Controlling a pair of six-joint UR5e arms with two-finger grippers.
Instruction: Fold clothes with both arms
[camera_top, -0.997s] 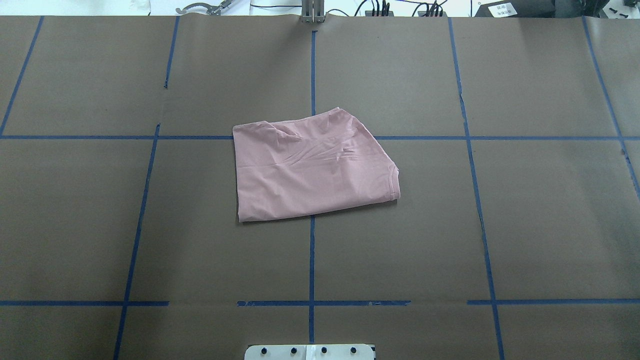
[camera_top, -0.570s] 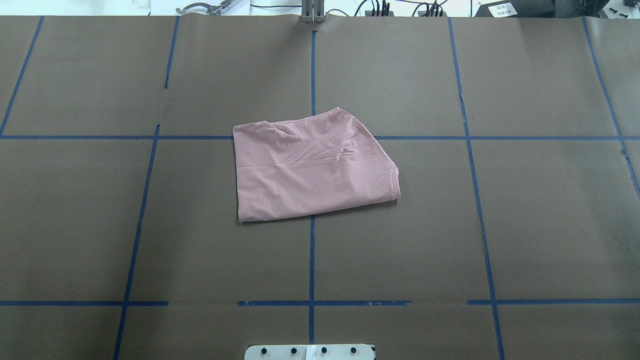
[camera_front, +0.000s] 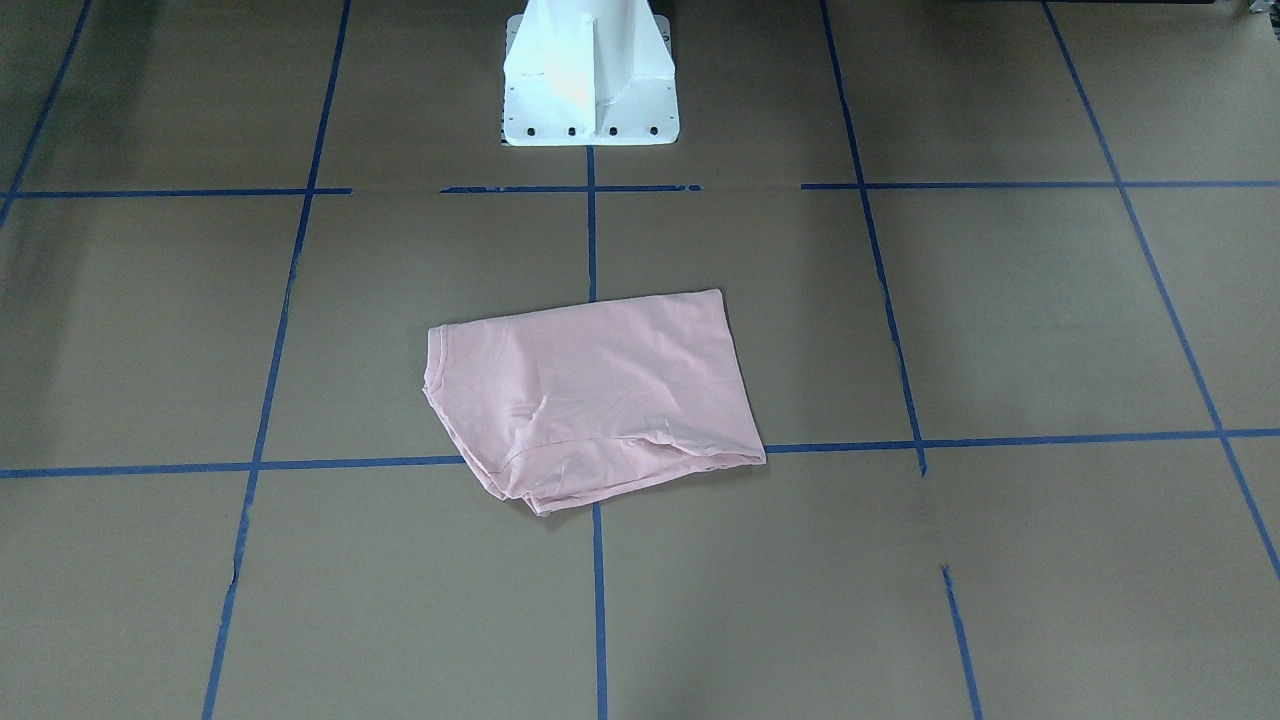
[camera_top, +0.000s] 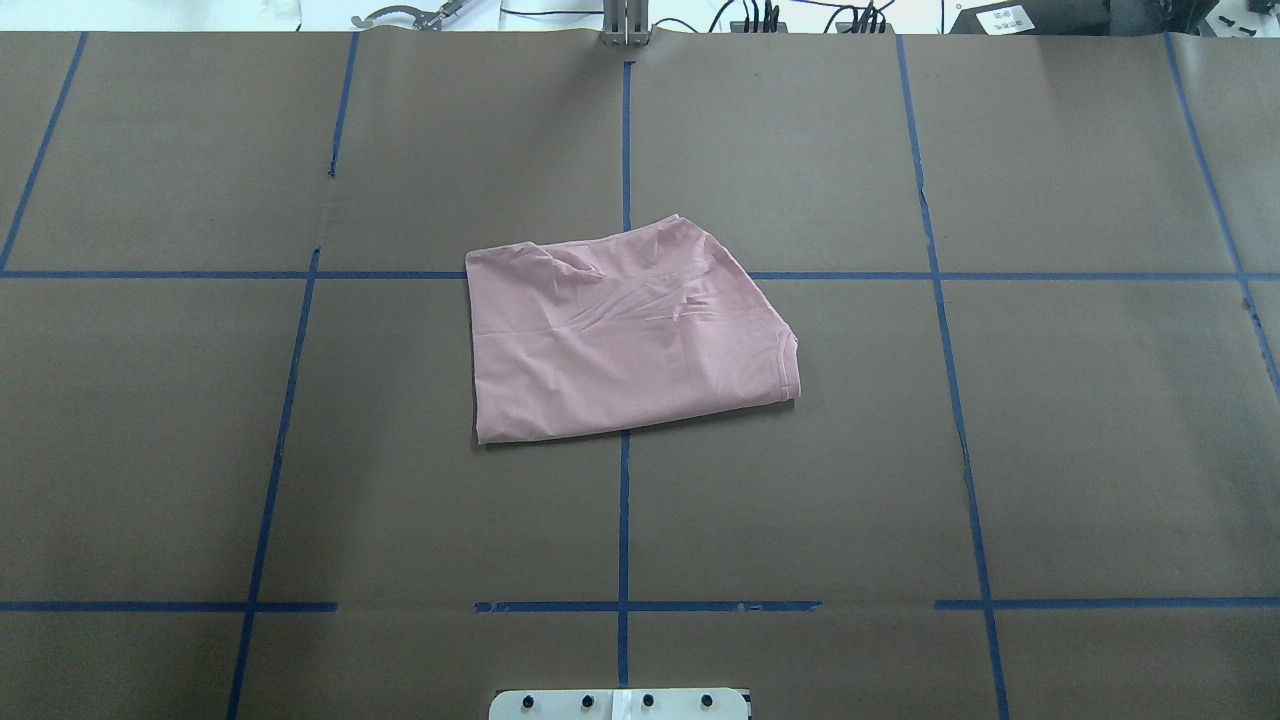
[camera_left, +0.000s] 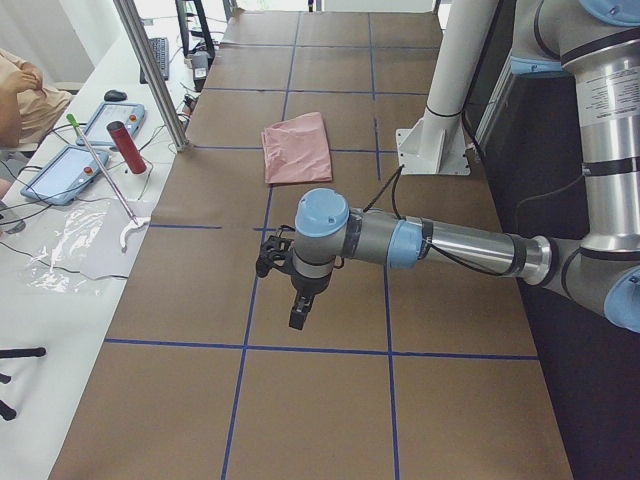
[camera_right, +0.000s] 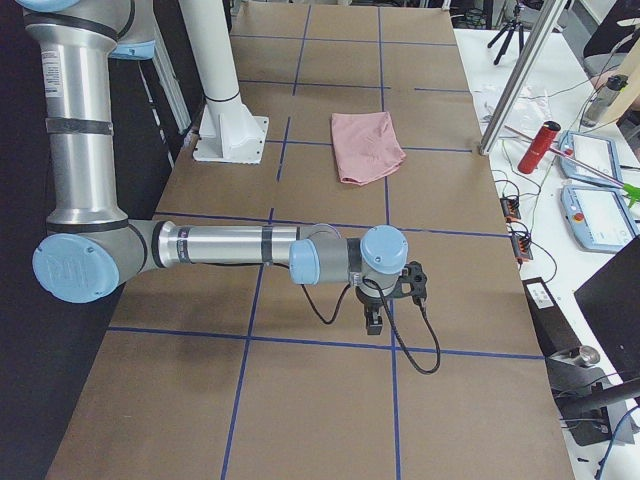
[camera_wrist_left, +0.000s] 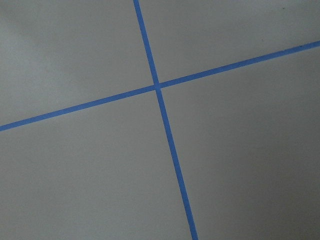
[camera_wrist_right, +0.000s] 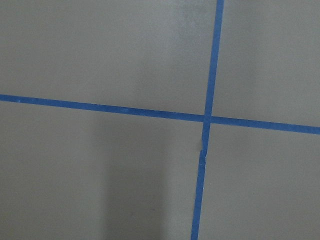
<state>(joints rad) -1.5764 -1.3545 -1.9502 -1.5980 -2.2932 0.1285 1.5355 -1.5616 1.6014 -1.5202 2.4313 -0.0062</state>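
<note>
Brown paper table (camera_top: 300, 500) with blue tape grid | pink T-shirt (camera_top: 620, 340) lies folded at centre: soft, light, layers may slide; grip two corners of one edge | left gripper (camera_left: 297, 316), right gripper (camera_right: 375, 322) well apart from it, opening cannot be told.

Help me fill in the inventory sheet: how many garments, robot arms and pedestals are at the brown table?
Pink T-shirt: 1
Robot arms: 2 (left arm, right arm)
White pedestal: 1
Total: 4
</note>
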